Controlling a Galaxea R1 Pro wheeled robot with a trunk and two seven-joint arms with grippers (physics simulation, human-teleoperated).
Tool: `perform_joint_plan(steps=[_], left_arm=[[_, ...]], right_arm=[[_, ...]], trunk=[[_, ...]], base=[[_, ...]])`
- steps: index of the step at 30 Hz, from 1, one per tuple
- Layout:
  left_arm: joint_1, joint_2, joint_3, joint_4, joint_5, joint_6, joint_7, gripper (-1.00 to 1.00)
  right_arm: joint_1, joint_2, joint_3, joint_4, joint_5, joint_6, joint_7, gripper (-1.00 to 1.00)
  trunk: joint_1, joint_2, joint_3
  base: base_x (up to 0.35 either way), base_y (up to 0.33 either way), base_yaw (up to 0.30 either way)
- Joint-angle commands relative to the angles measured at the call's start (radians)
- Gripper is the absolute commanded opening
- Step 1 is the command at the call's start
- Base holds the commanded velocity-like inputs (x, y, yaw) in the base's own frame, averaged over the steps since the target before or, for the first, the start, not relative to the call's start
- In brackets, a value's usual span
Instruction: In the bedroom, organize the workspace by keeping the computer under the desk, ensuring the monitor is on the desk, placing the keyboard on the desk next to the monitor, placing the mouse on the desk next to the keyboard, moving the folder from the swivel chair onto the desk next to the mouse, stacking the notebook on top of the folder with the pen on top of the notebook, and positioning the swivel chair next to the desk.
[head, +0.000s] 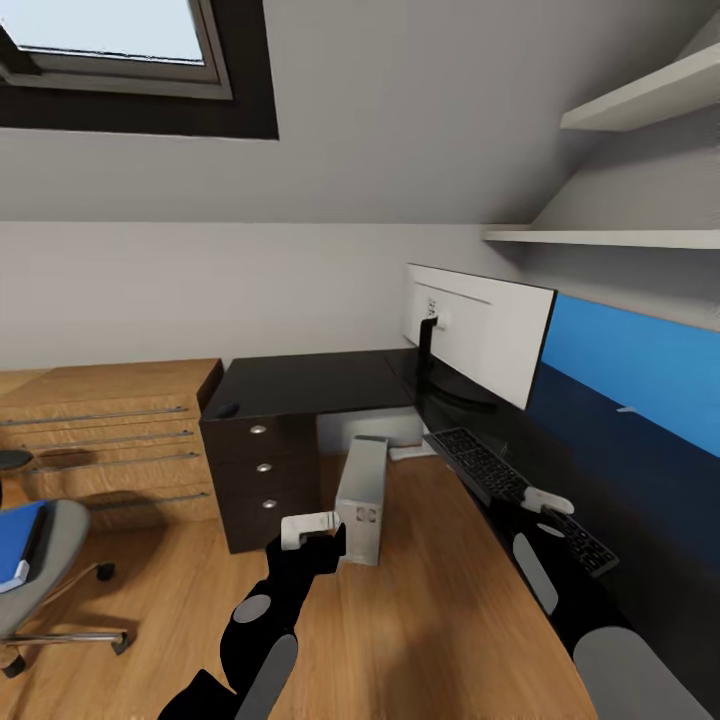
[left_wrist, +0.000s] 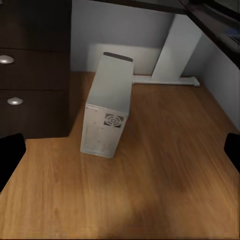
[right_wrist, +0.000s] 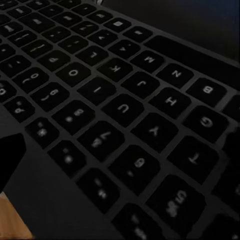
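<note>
The computer (head: 361, 498) is standing upright on the wood floor (head: 440, 620) in the corner under the desk (head: 310, 382), just beside the desk's dark drawers (head: 262, 478) with their 3 round silver knobs. In the left wrist view the computer (left_wrist: 107, 111) is sitting ahead of the left gripper (left_wrist: 120, 155), well apart from it, and that gripper's 2 black fingertips (left_wrist: 10, 155) are showing at opposite edges of the picture, spread wide with nothing between them. In the head view the left gripper (head: 312, 528) is hovering low near the tower's front.

The monitor (head: 480, 330) is standing on the desk with its white back facing the camera and its black stand resting on the glossy top. The keyboard (head: 515, 495) is lying on the desk near the monitor's base, angled along the desk edge. The right gripper (head: 545, 503) is sitting right over the keyboard; the right wrist view is showing its keys (right_wrist: 120, 107) very close up, with 1 dark fingertip (right_wrist: 9, 155) at the edge. I cannot tell whether the right jaws are parted or closed.

The mouse (head: 226, 409) is lying on the far left corner of the desk. The swivel chair (head: 45, 570) is standing well apart from the desk, with the blue folder (head: 18, 545) lying on its seat, near a light wood cabinet (head: 105, 440).
</note>
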Motion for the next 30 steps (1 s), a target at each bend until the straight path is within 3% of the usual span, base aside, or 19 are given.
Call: perform_joint_plan(steps=[1, 11, 30], left_arm=[[-0.001, 0.000, -0.001, -0.001, 0.010, 0.002, 0.009, 1.00], [-0.001, 0.000, -0.001, -0.001, 0.010, 0.002, 0.010, 1.00], [-0.001, 0.000, -0.001, -0.001, 0.008, 0.002, 0.011, 1.00]], right_arm=[[0.000, -0.001, 0.000, 0.028, -0.013, 0.005, -0.006, 1.00], [0.000, -0.001, 0.000, 0.028, -0.013, 0.005, -0.006, 1.00], [0.000, -0.002, -0.001, 0.028, -0.013, 0.007, -0.006, 1.00]], trunk=[[-0.001, -0.001, -0.001], [-0.001, -0.001, -0.001], [-0.001, -0.001, -0.001]], base=[[-0.285, 0.000, 0.000], [-0.198, 0.000, 0.000], [-0.100, -0.015, 0.000]])
